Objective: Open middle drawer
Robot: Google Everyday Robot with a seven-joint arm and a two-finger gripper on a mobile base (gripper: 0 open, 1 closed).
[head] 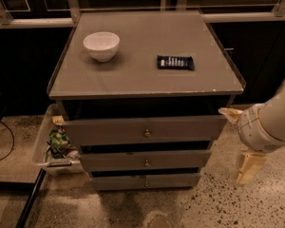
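The grey cabinet [133,80] has three drawers, each with a small brass knob. The middle drawer [109,160] is the second one down and its front sits about level with the other two. The top drawer [104,129] has a taller front; the lowest drawer [109,181] is the slimmest. My gripper [233,146] is to the right of the cabinet, beside the drawers' right ends. It is open and empty, with one beige finger [229,114] up by the top drawer's corner and the other finger [249,167] lower down. It touches no knob.
A white bowl [101,45] and a dark snack bar [175,62] lie on the cabinet top. A bin with packets [57,144] stands on the floor at the cabinet's left. A dark pole [31,201] slants at lower left. Speckled floor lies in front.
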